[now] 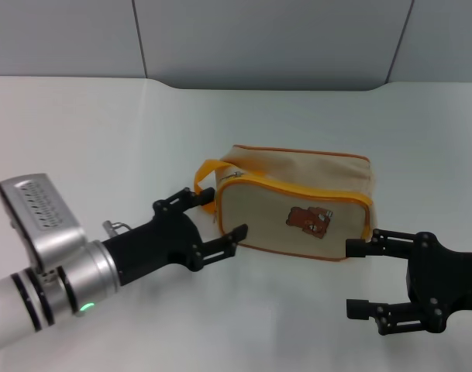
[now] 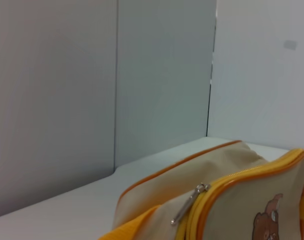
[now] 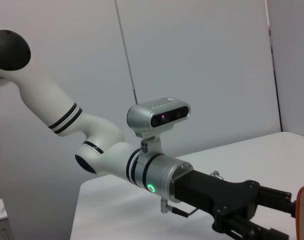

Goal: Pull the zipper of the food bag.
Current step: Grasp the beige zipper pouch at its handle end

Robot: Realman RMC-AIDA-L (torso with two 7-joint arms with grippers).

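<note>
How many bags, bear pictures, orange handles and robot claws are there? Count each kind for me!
Beige fabric food bag with orange piping: 1
Small brown bear picture on the bag's side: 1
Orange loop handle: 1
Silvery metal zipper pull tab: 1
Black robot claws: 2, the left claw by the bag's handle end and the right claw by its other end, both open
Total: 6

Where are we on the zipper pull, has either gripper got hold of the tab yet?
Not yet. The zipper looks fully closed, its pull tab hanging free at the handle end of the food bag. The left gripper is open beside that end; the right gripper is open at the opposite end. Grasping and pulling remain.
</note>
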